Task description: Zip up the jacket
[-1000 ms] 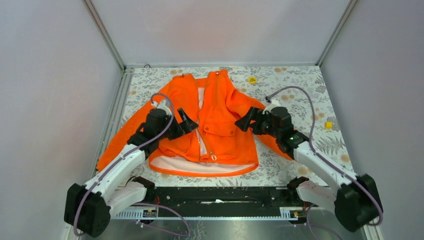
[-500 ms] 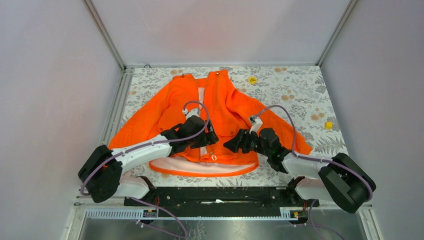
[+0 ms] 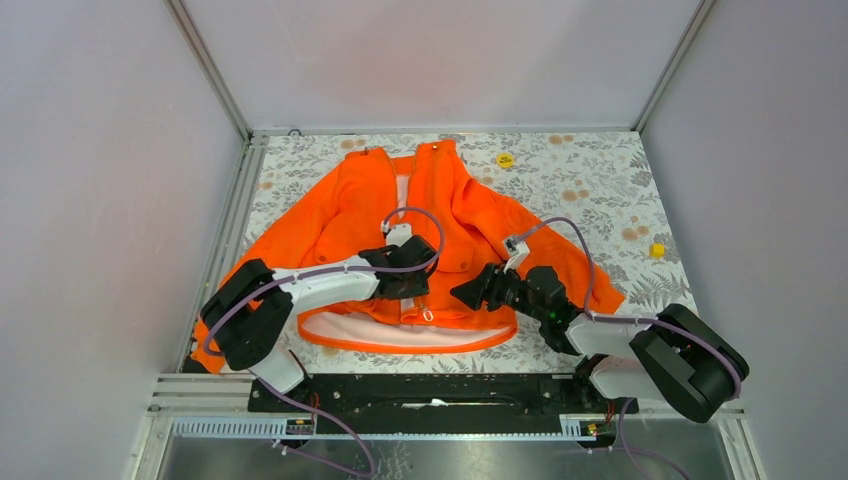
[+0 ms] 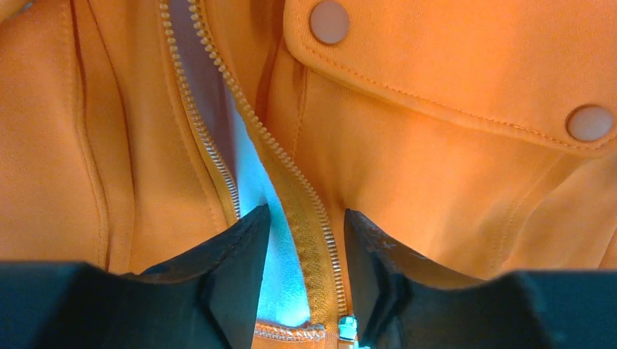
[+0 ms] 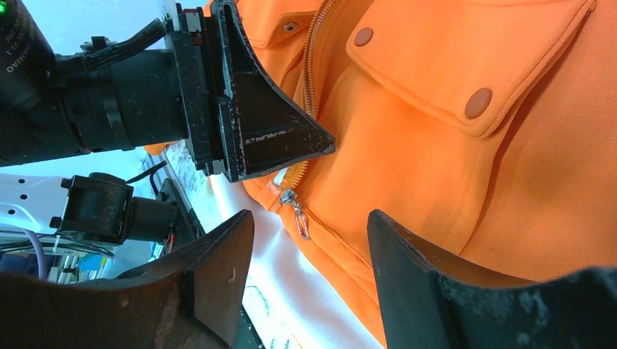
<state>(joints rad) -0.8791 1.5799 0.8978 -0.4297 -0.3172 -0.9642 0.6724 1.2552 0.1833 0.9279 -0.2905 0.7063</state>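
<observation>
L gripper (image 4: 305, 222) now down at jacket (image 3: 452, 212) zipper (image 4: 311, 243) btm, jaws apart astride it; R gripper (image 5: 309, 218) closer, likewise apart.

My left arm (image 3: 320, 285) comes in low from 7 o'clock, its elbow folded back near the base and the forearm lying almost level toward 3 o'clock. The left gripper (image 3: 408, 283) is tipped downward at centre. In its wrist view the two fingers (image 4: 240, 254) stand apart with a narrow gap between the tips. My right arm (image 3: 610, 332) stretches low from 5 o'clock toward 9 o'clock. The right gripper (image 3: 468, 292) faces the left one, just beside it and not touching, with its fingers (image 5: 407, 247) spread wide
</observation>
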